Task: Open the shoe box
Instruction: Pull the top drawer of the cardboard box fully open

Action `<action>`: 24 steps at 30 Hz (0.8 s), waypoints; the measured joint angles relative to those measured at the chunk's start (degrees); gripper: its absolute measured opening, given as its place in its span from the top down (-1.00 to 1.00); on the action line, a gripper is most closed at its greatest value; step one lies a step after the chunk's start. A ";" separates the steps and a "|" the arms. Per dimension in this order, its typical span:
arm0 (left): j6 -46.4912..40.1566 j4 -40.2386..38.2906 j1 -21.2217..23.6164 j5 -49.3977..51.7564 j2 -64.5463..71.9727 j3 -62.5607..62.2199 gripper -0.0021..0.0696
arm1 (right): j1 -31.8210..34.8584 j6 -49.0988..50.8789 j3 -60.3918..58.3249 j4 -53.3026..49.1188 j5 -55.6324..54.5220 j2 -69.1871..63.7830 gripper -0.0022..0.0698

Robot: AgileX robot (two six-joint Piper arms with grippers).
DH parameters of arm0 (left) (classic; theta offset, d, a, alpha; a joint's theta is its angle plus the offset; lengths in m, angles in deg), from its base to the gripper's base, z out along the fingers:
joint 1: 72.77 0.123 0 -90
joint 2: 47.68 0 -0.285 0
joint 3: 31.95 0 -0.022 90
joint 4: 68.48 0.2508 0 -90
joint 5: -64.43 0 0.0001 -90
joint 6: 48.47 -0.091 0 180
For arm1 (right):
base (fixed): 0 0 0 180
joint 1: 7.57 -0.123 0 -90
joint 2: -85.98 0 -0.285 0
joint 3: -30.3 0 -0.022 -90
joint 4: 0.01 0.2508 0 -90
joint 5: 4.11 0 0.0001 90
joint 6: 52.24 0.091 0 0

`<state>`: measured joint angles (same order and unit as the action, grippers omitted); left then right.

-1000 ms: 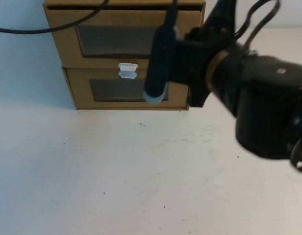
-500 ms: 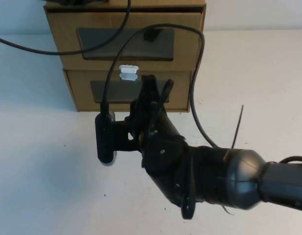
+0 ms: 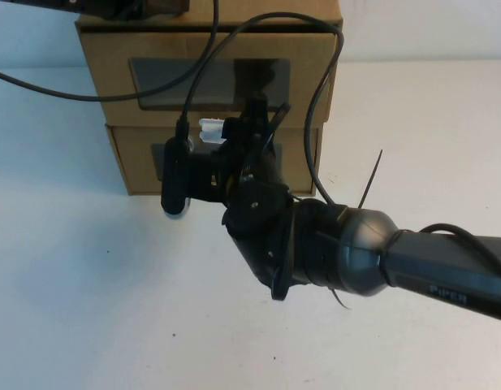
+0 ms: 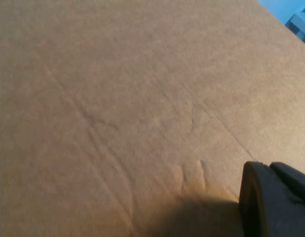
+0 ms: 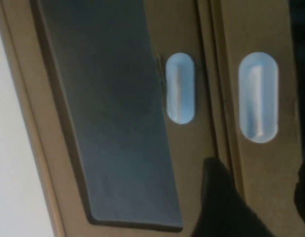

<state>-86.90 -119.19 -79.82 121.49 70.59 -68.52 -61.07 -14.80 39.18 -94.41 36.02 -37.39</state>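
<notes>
Reaching in from the near right, the right arm (image 3: 372, 260) holds its right end effector (image 3: 262, 122) up against the fronts of two stacked brown cardboard shoe boxes (image 3: 315, 97), which stand at the far side of the white bench (image 3: 112, 284), left of centre. Each front carries a dark rectangular window (image 3: 201, 77). Two small white oval tabs (image 3: 211, 127) sit one above the other where the upper front meets the lower one.

From the high view the arm's own bulk covers most of the lower front, so the tabs show only as a white patch just left of the black fingers. The right wrist view shows both tabs whole, one on each front and neither touched. It also shows one dark fingertip (image 5: 219, 197) lying over the seam between the fronts and a second at the picture's edge. The fingers are spread and pinch nothing.

A black cable (image 3: 88, 96) loops across the upper front, seen only from above.

The left wrist view is filled with creased bare cardboard, with a corner of the black left end effector (image 4: 273, 202) close against it; whether its fingers are spread cannot be told. A dark shape (image 3: 128, 6) over the top box's far left corner in the high view is probably that arm.
</notes>
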 joint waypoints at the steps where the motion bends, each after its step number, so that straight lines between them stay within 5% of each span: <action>1: 0.10 0.00 0.00 0.00 0.00 0.00 0.95 | 0.24 0.00 0.00 0.00 -0.60 0.00 0.11; 24: 0.23 0.00 0.00 0.00 0.00 0.00 0.95 | 1.97 0.00 6.13 -0.26 -7.46 -3.39 0.17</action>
<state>-86.68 -119.19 -79.82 121.49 70.59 -68.52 -59.10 -14.80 45.31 -94.67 28.57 -40.78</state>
